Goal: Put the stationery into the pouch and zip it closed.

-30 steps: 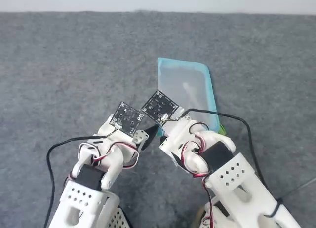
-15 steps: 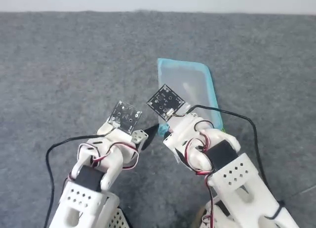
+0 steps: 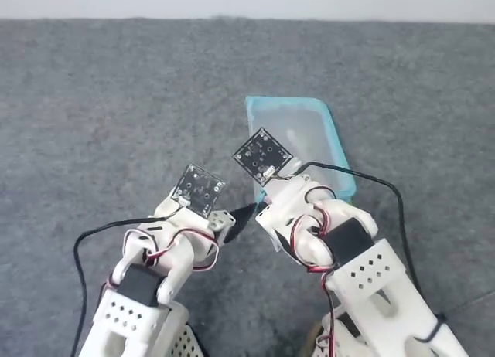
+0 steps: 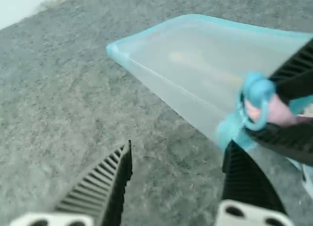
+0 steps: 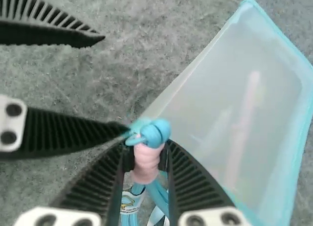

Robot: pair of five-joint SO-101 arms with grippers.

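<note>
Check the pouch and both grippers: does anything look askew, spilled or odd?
Nothing is spilled or damaged. One oddity: the right gripper is shut on the zipper pull of the pouch, while the left gripper hangs open beside it, so nothing seems to brace the pouch.

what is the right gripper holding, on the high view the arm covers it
observer: the right gripper is shut on the zipper pull at one corner of the pouch.
operator: ok and the left one, got anything
observer: no, the left gripper is open over the grey carpet, with nothing between its fingers.
operator: how near is it to the pull
observer: one of those fingers points at the pull with its tip right beside it. whether they touch, i cannot tell.
</note>
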